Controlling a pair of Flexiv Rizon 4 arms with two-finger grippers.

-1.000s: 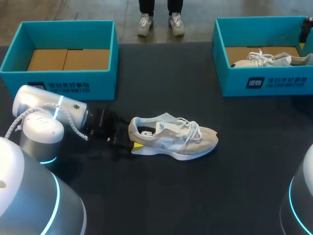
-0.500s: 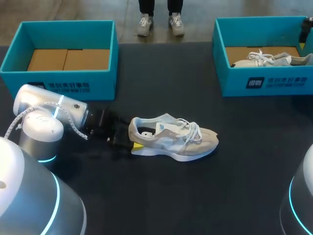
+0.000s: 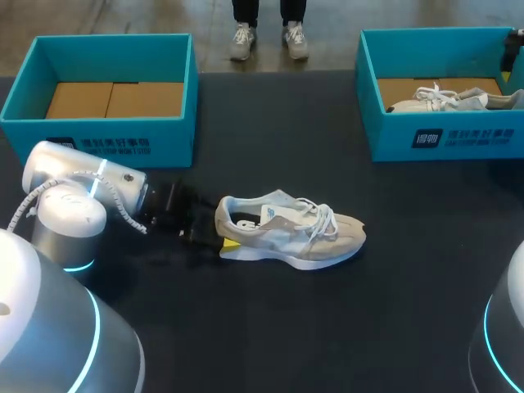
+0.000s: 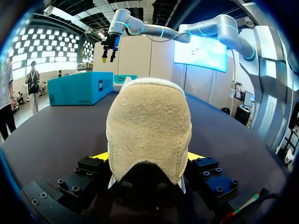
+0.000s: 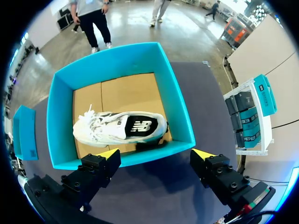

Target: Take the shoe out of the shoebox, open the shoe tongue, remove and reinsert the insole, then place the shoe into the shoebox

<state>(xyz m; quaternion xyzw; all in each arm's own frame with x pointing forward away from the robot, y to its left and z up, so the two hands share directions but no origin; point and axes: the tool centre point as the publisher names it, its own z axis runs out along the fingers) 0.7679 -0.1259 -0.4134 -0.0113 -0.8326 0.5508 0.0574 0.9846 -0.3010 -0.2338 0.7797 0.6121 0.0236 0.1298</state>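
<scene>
A beige and white shoe [image 3: 291, 230] lies on its sole on the dark table, toe pointing right. My left gripper [image 3: 219, 238] is at its heel, low over the table. In the left wrist view the suede heel [image 4: 149, 126] fills the gap, and both yellow fingertips [image 4: 101, 156] press against its sides, so the gripper [image 4: 148, 157] is shut on the shoe. My right gripper [image 5: 155, 155] hangs open above the right teal shoebox [image 5: 180, 112], nothing between its fingers. It shows at the far right of the head view [image 3: 512, 45].
An empty teal shoebox [image 3: 106, 135] with a cardboard floor stands at the back left. The right shoebox [image 3: 446, 135] holds a second white shoe [image 5: 119, 128]. Open dark table [image 3: 327, 327] lies in front of the shoe.
</scene>
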